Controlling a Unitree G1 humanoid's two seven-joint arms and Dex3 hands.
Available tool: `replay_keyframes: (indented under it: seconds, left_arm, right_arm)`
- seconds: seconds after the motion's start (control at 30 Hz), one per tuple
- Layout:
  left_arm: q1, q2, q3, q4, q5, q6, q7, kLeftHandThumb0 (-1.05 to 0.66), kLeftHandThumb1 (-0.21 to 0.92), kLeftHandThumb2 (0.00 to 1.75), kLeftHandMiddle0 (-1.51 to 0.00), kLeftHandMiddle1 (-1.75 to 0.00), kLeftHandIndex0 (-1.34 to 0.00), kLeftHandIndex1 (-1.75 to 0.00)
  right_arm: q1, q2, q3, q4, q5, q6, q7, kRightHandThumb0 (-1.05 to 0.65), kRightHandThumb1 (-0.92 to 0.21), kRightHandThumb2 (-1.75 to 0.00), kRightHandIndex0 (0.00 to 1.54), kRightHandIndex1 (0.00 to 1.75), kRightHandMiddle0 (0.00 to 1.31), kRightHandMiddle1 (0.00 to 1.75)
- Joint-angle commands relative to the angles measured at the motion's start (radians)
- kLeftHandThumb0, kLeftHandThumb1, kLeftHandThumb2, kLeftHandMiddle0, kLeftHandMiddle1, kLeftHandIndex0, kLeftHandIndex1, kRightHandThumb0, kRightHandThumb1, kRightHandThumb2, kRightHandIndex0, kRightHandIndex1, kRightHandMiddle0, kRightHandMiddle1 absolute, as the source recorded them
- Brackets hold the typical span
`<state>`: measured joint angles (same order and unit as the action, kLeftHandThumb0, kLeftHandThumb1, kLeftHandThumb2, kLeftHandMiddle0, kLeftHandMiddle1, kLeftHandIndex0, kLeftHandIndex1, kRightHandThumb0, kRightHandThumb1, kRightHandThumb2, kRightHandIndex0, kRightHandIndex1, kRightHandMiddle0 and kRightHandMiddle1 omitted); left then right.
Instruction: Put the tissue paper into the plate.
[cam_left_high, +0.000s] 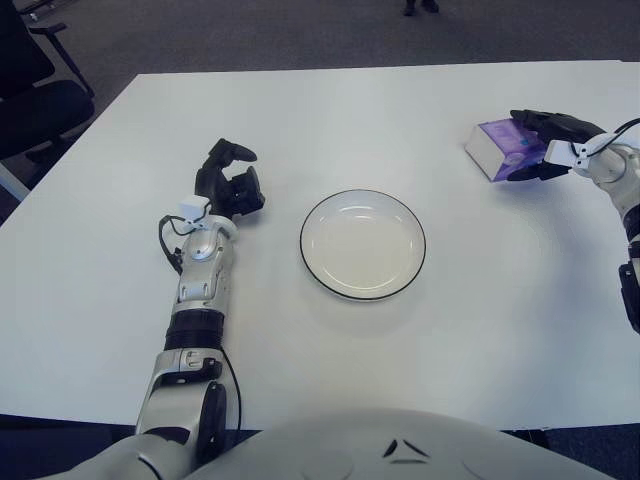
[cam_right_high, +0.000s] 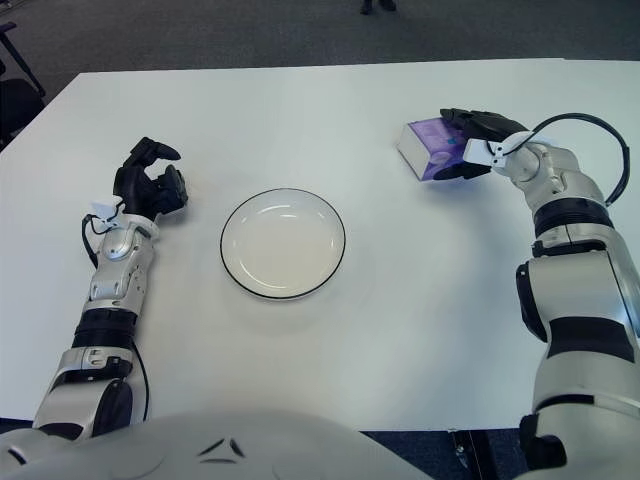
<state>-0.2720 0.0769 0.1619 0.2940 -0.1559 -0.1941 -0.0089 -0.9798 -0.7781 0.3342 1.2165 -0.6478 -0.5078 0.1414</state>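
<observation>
- My right hand (cam_right_high: 478, 140) is at the far right of the table (cam_left_high: 500, 320), its dark fingers (cam_right_high: 480, 122) draped over the top of the purple tissue pack (cam_right_high: 432, 146) and one finger showing against the pack's near side
- I judge this a loose wrap, not a firm clamp; I cannot tell whether the pack is pinched hard enough to lift, and it looks to sit on the table
- The plate (cam_left_high: 363, 244) lies empty at the middle of the table, well apart from the pack, to its left and nearer to me
- Risk: the soft pack may squash or slip out if I lift with only the top edge caught
- Risk: if I drag instead of lifting, the pack could catch the plate's dark rim and shove the plate left
- Risk: letting go early on the long carry would drop the pack on the bare table short of the plate
- My left hand (cam_left_high: 232, 182) shows left of the plate, fingers curled and holding nothing; it is out of the path, so I see no clash there
</observation>
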Motion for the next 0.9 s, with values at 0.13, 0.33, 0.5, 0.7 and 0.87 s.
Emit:
replay_keyframes:
  seconds: [0.13,0.33,0.5,0.7,0.87]
  left_arm:
    - [0.217,-0.086,-0.008,0.109,-0.001,0.002,0.014,-0.47,0.35,1.27,-1.3,-1.75,-0.58,-1.75]
    - [0.22,-0.089,-0.007,0.104,-0.006,0.0,0.01,-0.47,0.35,1.28,-1.3,-1.75,-0.59,-1.75]
    - [0.22,-0.089,-0.007,0.106,-0.003,-0.004,0.012,-0.47,0.35,1.28,-1.31,-1.75,-0.59,-1.75]
    - [0.22,-0.085,-0.009,0.111,0.002,-0.013,0.008,-0.47,0.34,1.29,-1.31,-1.75,-0.59,-1.75]
    - [0.22,-0.086,-0.01,0.111,0.003,-0.014,0.009,-0.47,0.34,1.29,-1.3,-1.75,-0.59,-1.75]
  right_arm:
    - [-0.056,0.025,0.041,0.017,-0.025,-0.007,-0.041,-1.02,-0.82,-0.21,0.0,0.0,0.0,0.0]
    - [-0.065,0.028,0.047,0.016,-0.017,-0.005,-0.042,-1.02,-0.82,-0.2,0.0,0.0,0.0,0.0]
    - [-0.071,0.026,0.041,0.008,0.002,-0.01,-0.027,-1.0,-0.8,-0.2,0.0,0.0,0.0,0.0]
    - [-0.088,0.029,0.038,0.003,0.011,-0.015,-0.01,-0.97,-0.78,-0.19,0.0,0.0,0.0,0.0]
    - [-0.103,0.027,0.046,-0.001,0.002,-0.025,-0.013,-0.96,-0.78,-0.2,0.0,0.0,0.0,0.0]
